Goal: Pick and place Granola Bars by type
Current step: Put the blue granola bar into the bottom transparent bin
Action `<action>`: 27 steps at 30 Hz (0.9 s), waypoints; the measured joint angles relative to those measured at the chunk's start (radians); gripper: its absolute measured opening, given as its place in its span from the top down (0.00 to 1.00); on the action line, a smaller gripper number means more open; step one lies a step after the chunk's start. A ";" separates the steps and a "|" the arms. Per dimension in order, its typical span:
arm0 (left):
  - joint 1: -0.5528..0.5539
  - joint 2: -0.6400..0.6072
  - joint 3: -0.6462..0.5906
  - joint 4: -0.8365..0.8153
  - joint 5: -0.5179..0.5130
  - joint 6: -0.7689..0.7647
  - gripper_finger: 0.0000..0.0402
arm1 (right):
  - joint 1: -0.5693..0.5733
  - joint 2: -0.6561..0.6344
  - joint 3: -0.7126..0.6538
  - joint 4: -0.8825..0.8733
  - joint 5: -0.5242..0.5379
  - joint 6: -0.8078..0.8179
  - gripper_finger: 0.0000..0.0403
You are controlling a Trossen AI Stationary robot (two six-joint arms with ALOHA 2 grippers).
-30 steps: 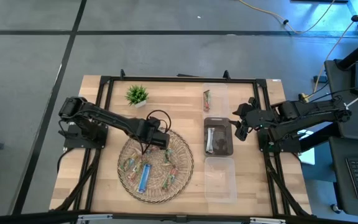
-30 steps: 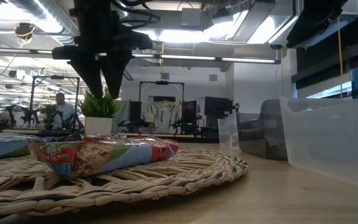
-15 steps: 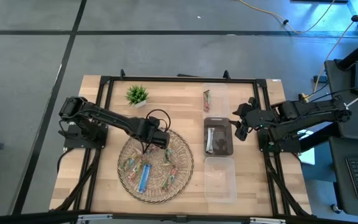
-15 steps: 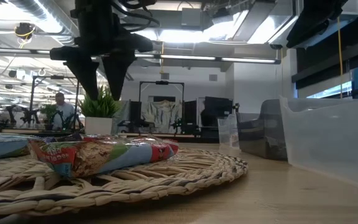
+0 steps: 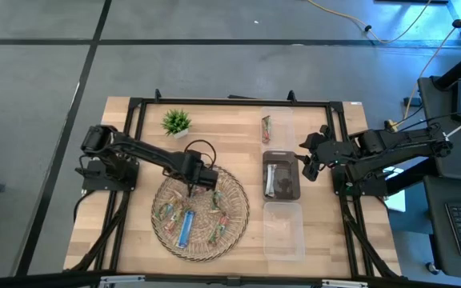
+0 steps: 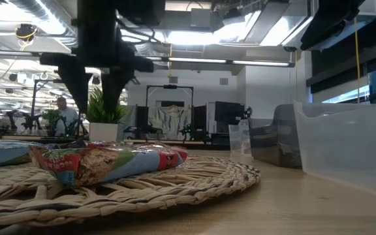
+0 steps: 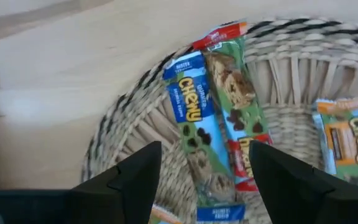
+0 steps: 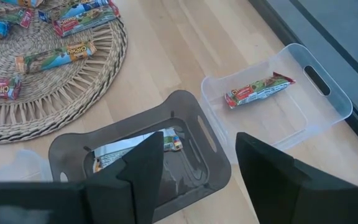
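Both arms matte black, chunky jointed links on black bases bolted to the black tube frame (image 5: 141, 104) rimming the table. Left arm (image 5: 138, 152): rounded shoulder housing next to the frame's left rail, slim straight forearm link, thin black cable looping in an arc above the wrist. Left gripper (image 5: 196, 188): two dark wedge-shaped fingers (image 7: 135, 180), flat inner faces, tapered tips, a black crossbar behind them. Right arm (image 5: 390, 146): same black build beside the frame's right rail, boxier stacked wrist housings, black cables trailing off its base. Right gripper (image 5: 309, 170): matching dark wedge fingers (image 8: 145, 165). No markings or screws readable.
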 joint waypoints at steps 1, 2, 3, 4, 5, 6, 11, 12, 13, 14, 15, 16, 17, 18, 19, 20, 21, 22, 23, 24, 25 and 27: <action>0.007 0.003 -0.012 0.025 0.005 0.000 0.42 | 0.000 0.000 0.000 0.001 0.000 0.000 0.49; 0.012 0.005 -0.026 0.044 0.015 -0.001 0.43 | 0.000 0.001 0.000 0.001 0.000 0.000 0.49; 0.018 0.005 -0.041 0.048 0.027 -0.007 0.43 | 0.000 0.001 0.000 0.001 0.000 0.000 0.49; 0.023 0.007 -0.055 0.050 0.037 -0.015 0.44 | 0.000 0.002 0.000 0.001 0.000 0.000 0.49; 0.028 0.010 -0.072 0.061 0.047 -0.022 0.45 | 0.000 0.003 0.000 0.001 0.000 0.000 0.49; 0.032 0.013 -0.085 0.072 0.057 -0.030 0.45 | 0.000 0.005 0.000 0.001 0.000 -0.001 0.49; 0.035 0.012 -0.147 0.173 0.083 -0.045 0.48 | 0.000 0.014 0.000 0.000 0.000 -0.001 0.49; 0.035 0.012 -0.157 0.199 0.083 -0.046 0.49 | 0.000 0.016 0.000 0.000 0.000 -0.001 0.49; 0.034 0.012 -0.167 0.220 0.086 -0.047 0.49 | 0.000 0.017 0.000 0.000 0.000 -0.001 0.49; 0.035 0.012 -0.176 0.231 0.096 -0.049 0.50 | 0.000 0.018 0.000 0.000 0.000 -0.003 0.49; 0.035 0.012 -0.181 0.237 0.105 -0.049 0.51 | 0.000 0.019 0.000 0.000 0.000 -0.003 0.49; 0.035 0.012 -0.186 0.242 0.109 -0.049 0.51 | 0.000 0.021 0.000 0.001 0.000 -0.003 0.49; 0.035 0.014 -0.190 0.245 0.110 -0.049 0.52 | 0.000 0.021 0.000 0.000 0.000 -0.003 0.49; 0.035 0.016 -0.195 0.247 0.110 -0.049 0.53 | 0.000 0.023 0.000 0.000 0.000 -0.003 0.49; 0.035 0.016 -0.199 0.246 0.110 -0.050 0.54 | 0.000 0.023 0.000 0.000 0.000 -0.002 0.49; 0.035 0.016 -0.204 0.248 0.111 -0.049 0.55 | 0.000 0.022 0.000 0.000 0.000 -0.002 0.49; 0.035 0.016 -0.212 0.260 0.111 -0.050 0.55 | 0.000 0.022 0.000 0.000 0.000 -0.002 0.49; 0.037 0.016 -0.223 0.278 0.112 -0.050 0.56 | 0.000 0.022 0.000 0.000 0.000 -0.002 0.49; 0.040 0.015 -0.237 0.303 0.119 -0.050 0.57 | 0.000 0.023 0.000 0.000 0.000 -0.002 0.49; 0.044 0.010 -0.251 0.331 0.129 -0.049 0.58 | 0.000 0.023 0.000 0.000 0.000 -0.002 0.49; 0.048 0.009 -0.262 0.350 0.138 -0.049 0.59 | 0.000 0.022 0.000 0.000 0.000 -0.002 0.49; 0.049 0.009 -0.274 0.364 0.146 -0.041 0.61 | 0.000 0.022 0.000 0.000 0.000 -0.002 0.49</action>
